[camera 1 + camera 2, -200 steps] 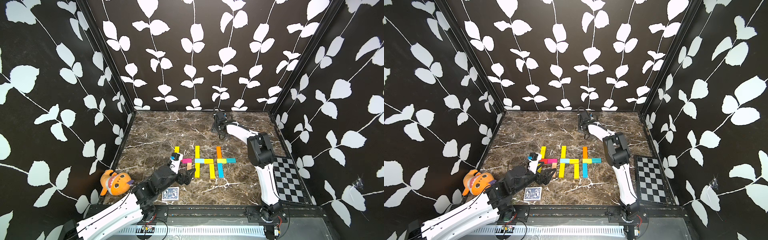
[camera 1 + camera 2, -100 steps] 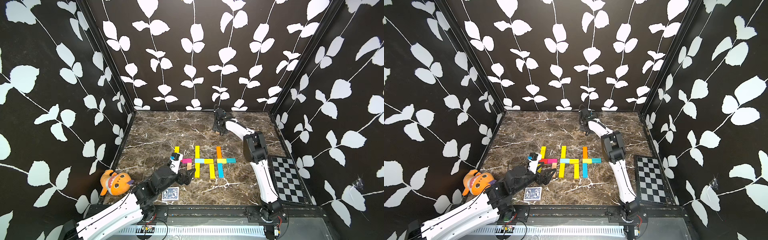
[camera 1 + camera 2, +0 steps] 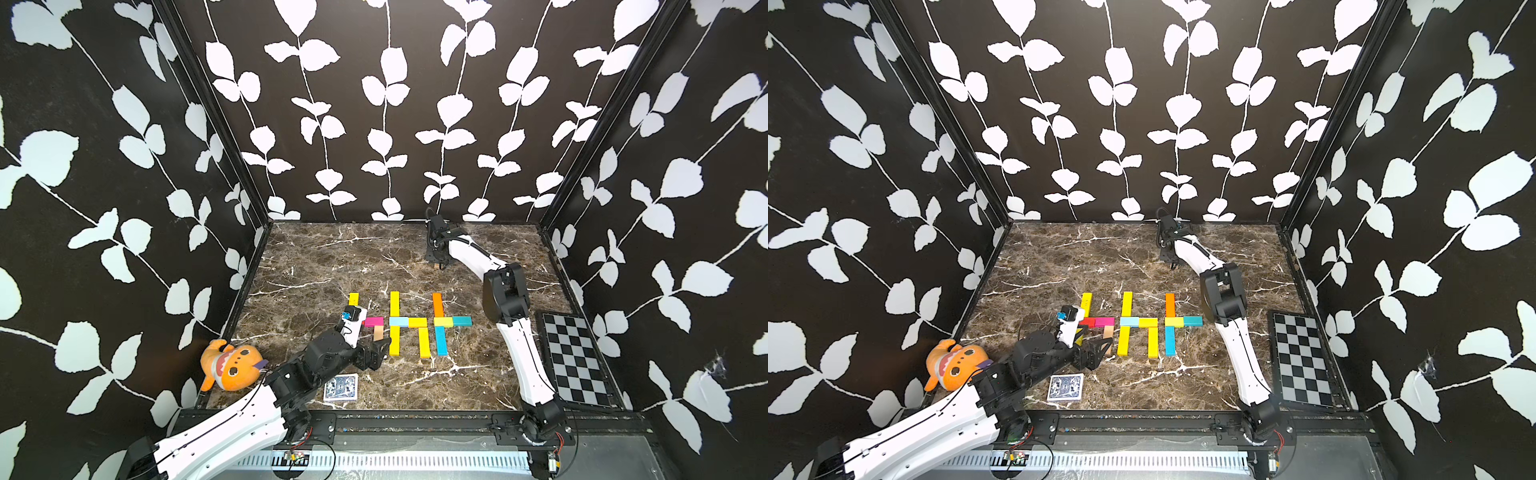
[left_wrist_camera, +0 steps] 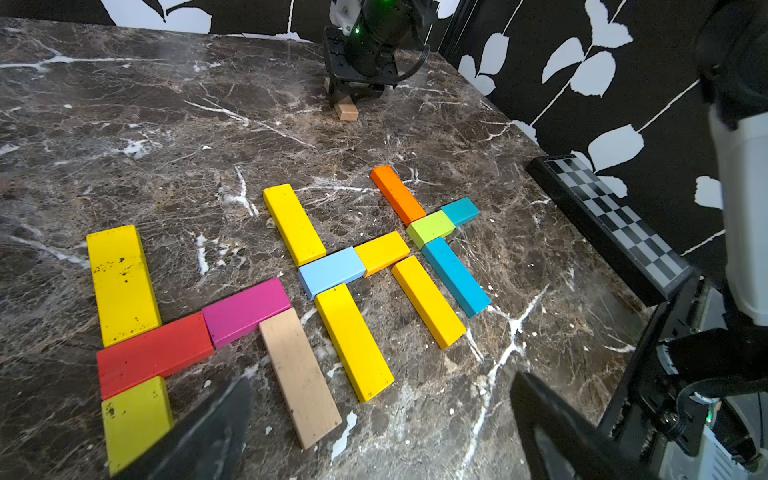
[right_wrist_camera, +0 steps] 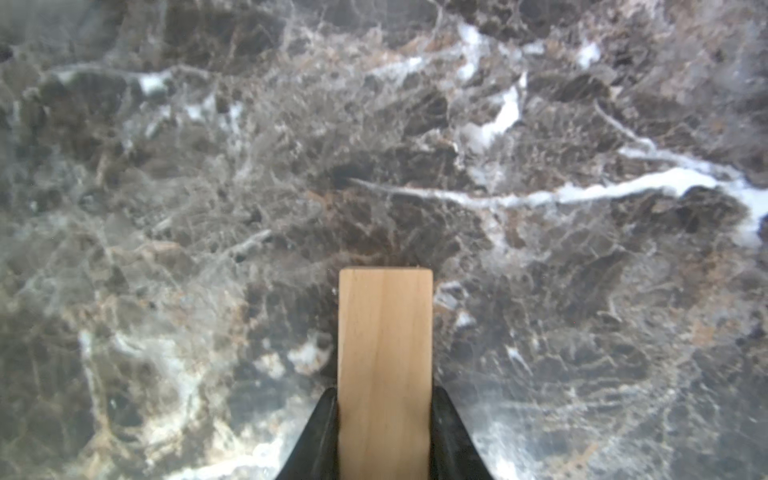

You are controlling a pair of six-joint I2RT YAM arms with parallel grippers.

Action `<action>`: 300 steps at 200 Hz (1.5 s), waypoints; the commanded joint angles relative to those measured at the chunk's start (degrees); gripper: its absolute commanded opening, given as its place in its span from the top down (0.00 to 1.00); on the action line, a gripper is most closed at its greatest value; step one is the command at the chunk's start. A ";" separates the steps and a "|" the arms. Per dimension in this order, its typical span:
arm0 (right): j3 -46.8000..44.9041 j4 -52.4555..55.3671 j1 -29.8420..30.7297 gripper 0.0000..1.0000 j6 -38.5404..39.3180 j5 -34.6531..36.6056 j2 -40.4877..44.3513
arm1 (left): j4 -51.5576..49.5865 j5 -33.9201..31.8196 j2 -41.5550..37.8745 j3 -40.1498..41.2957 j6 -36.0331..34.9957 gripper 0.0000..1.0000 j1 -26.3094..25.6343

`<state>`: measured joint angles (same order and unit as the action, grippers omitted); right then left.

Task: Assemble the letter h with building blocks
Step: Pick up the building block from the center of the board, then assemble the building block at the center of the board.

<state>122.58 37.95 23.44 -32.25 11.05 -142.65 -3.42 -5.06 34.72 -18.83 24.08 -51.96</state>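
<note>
Coloured building blocks lie flat in three groups at mid-table. The middle group forms a letter h: yellow bars with a light blue one in the crossbar. The left group has yellow, red, pink and tan bars. The right group has orange, green, teal and blue bars. My left gripper hovers open just in front of the left group. At the far back, my right gripper is shut on a tan block, low over the marble.
A blue-patterned playing card lies near the front edge beside the left arm. An orange plush toy sits at the front left corner. A checkerboard lies along the right side. Patterned walls enclose the marble table on three sides.
The right gripper's fingers have closed onto the tan block at the back of the table, and its elbow has shifted slightly. The left arm has not moved.
</note>
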 commanded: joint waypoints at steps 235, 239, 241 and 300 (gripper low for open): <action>-79.12 -0.67 10.47 0.76 -5.11 -7.48 80.03 | 5.02 0.93 2.67 -0.75 -0.97 0.01 0.55; -79.49 -0.37 10.63 0.76 -5.31 -7.39 80.07 | 5.15 0.95 2.72 -0.75 -1.02 0.01 0.59; -79.69 -0.19 10.72 0.76 -5.35 -7.32 80.07 | 5.19 1.00 2.76 -0.74 -0.97 0.01 0.56; -83.68 -2.13 15.18 0.76 -7.51 -7.02 74.13 | 3.65 1.92 4.90 -3.57 -1.97 0.01 0.55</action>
<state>39.99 36.21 37.21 -37.82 3.77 -66.59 -0.01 -3.99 39.13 -19.90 23.07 -51.66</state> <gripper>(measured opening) 0.296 0.989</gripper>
